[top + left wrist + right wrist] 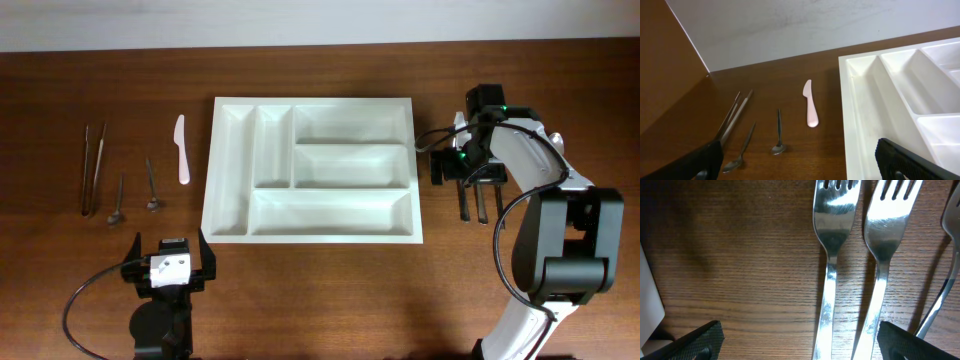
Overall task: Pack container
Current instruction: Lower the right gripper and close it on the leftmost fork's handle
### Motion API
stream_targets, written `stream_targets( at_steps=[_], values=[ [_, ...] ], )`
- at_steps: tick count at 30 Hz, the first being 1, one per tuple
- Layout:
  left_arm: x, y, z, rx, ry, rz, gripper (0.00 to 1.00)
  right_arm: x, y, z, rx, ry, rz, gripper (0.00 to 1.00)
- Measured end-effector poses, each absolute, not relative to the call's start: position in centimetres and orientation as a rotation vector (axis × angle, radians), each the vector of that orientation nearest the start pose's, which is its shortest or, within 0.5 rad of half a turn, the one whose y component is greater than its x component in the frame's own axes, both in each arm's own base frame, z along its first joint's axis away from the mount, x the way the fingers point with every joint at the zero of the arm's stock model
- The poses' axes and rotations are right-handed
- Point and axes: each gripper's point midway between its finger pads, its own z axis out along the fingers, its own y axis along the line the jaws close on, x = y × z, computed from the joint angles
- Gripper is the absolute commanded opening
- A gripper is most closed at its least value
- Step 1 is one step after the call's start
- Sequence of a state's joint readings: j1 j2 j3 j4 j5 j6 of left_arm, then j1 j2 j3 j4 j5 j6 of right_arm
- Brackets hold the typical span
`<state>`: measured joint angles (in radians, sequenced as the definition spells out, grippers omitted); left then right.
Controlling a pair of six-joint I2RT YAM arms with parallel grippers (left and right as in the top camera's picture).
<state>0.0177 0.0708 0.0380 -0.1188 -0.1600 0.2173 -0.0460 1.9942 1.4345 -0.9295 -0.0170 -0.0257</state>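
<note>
White plastic five-compartment cutlery tray (310, 101) sits mid table (100, 290). Left pincer (168, 252) and right pincer (797, 341) both gape wide, empty. The right one's over two shiny steel forks (832, 210) beside the tray, and they're so close together it might snag both.

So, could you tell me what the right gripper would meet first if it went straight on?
Probably the two forks lying on the table between the right gripper's open fingers; depth is unclear.

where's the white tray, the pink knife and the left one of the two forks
white tray (330, 212), overhead view, floor of its long bottom compartment
pink knife (810, 106), left wrist view, middle of its length
left fork (833, 225), right wrist view, head just below the tines
</note>
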Motion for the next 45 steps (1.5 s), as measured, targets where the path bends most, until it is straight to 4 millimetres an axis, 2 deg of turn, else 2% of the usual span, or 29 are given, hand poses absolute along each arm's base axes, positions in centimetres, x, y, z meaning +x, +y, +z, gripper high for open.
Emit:
stream_targets(
  at_steps=[12,45],
  values=[
    [24.4,3.2,14.7,0.054,1.730,0.311,0.99,38.4,-1.5,1.0,0.031,3.108,0.025,0.99],
    [24.4,3.2,14.7,0.054,1.730,0.311,0.99,39.0,-1.0,0.6,0.016,3.089,0.069,1.00]
  ],
)
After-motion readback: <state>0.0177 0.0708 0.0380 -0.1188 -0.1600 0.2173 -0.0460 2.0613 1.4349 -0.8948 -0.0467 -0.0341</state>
